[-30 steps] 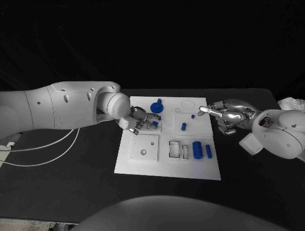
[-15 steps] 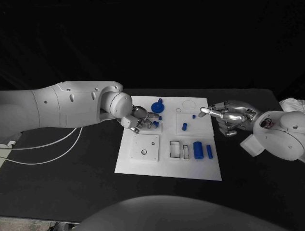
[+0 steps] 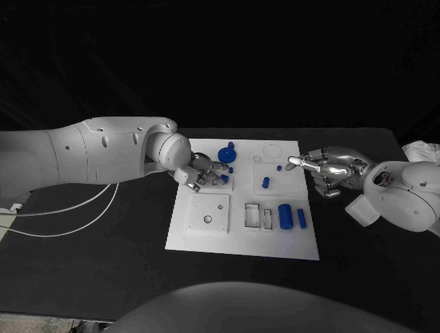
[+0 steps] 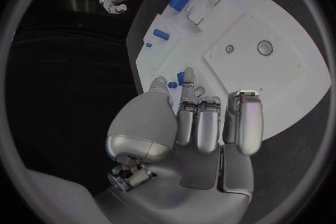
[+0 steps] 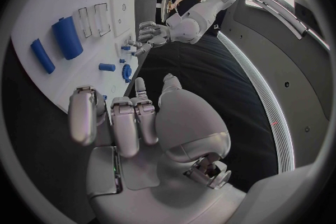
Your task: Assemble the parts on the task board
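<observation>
The white task board [image 3: 242, 239] lies mid-table. My left hand [image 3: 202, 173] hovers at its far left part, fingers curled, and holds nothing; a small blue part [image 3: 223, 178] is seen by its fingertips [image 4: 187, 75] in the left wrist view. A round blue knobbed part [image 3: 227, 152] sits just beyond it. My right hand [image 3: 325, 168] hangs at the board's right edge with curled fingers that hold nothing. A small blue peg [image 3: 265, 183], a thick blue cylinder [image 3: 285, 216] and a thinner one [image 3: 301, 218] lie on the board's right half.
A square inset with a hole [image 3: 209, 211] and rectangular slots [image 3: 252, 215] take up the board's near half. A ring recess [image 3: 271, 150] is at its far end. A white cable [image 3: 70, 215] runs over the table at the left.
My left hand has dipped slightly. My right hand has barely shifted.
</observation>
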